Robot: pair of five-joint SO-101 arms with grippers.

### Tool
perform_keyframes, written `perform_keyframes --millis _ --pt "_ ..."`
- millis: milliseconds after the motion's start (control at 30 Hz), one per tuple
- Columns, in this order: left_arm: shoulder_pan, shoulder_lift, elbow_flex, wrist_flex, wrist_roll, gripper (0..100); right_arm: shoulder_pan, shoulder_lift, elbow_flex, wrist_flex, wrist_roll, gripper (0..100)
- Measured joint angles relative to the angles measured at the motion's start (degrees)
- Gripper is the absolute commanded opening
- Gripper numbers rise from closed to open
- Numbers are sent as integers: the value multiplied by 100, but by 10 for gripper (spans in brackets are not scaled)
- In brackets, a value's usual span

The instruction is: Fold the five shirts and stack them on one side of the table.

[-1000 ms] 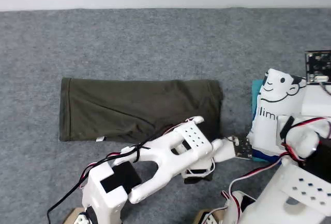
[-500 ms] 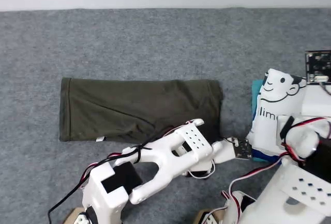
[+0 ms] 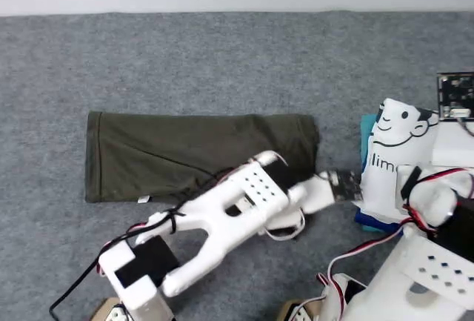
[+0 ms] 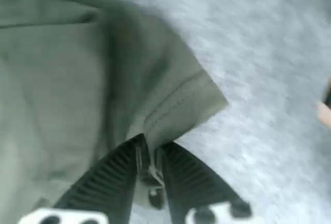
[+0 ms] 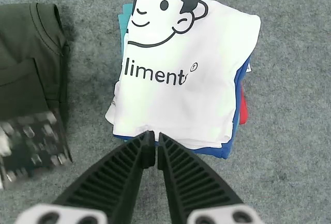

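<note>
An olive green shirt [image 3: 185, 154], folded into a long strip, lies across the middle of the grey table. My left arm [image 3: 244, 202] leans over the strip's near right corner. My left gripper [image 4: 149, 154] is shut on the shirt's hem [image 4: 176, 105] at that corner, and the cloth rises in a ridge to the jaws. A stack of folded shirts [image 3: 392, 158] sits at the right side, with a white cartoon-print shirt [image 5: 181, 69] on top and blue, teal and red ones under it. My right gripper [image 5: 151, 142] hangs shut over the stack's near edge, holding nothing.
Grey felt [image 3: 222, 61] covers the table up to a pale wall at the back. The right arm's body [image 3: 437, 262] fills the near right corner. The small dark circuit board [image 3: 455, 93] over the stack's far right side is the right arm's wrist camera.
My left arm has swung away from the near edge toward the far side, its wrist moving over the shirt's right corner. The right arm and the stack have stayed still.
</note>
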Motion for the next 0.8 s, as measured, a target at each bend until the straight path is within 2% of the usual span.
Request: perform_keyframes --millis 167,433,667,800 --pt "-369 0 0 -695 158 5 0 0 0 0 0 29" --pt "-396 571 -35 -1486 149 5 0 -9 448 0 0 29" --pt "-897 1354 -958 -1547 167 6 0 -316 492 0 0 29" --pt "-1213 1644 -1705 -1257 -53 41 0 -352 492 0 0 29"
